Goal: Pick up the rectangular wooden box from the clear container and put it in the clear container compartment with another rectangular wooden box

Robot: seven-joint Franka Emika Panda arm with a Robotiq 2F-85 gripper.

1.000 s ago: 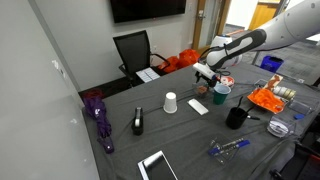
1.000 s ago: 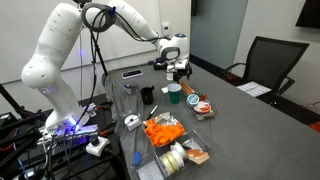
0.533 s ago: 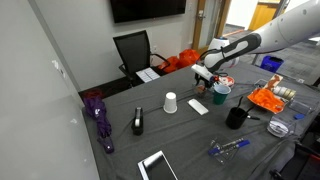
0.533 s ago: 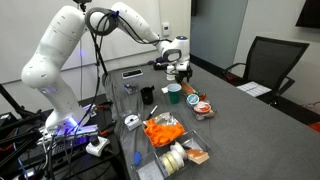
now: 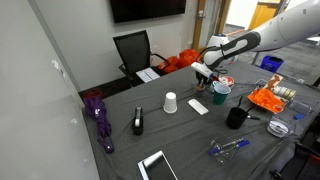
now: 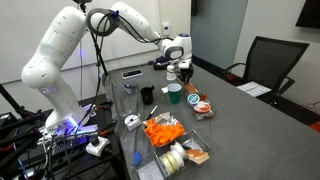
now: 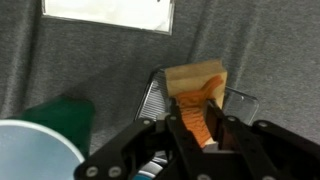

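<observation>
Over the far side of the grey table [image 5: 190,135], in an exterior view, the gripper [image 5: 205,74] hangs low just beside a teal cup [image 5: 221,91]. Its jaws are too small here to read. A white cup [image 5: 170,103] stands apart from it on the cloth.

In an exterior view from another angle, the gripper [image 6: 180,72] points down behind the teal cup [image 6: 175,93], near a small clear container [image 6: 201,106].

In the wrist view, the two fingers [image 7: 228,140] straddle the wooden box [image 7: 197,78], and the jaws are still closing. The box rises from the clear container [image 7: 240,98], whose rim shows on both sides; which compartment is unclear. The teal cup [image 7: 55,125] sits at the lower left, and a white paper [image 7: 105,12] lies at the top.
</observation>
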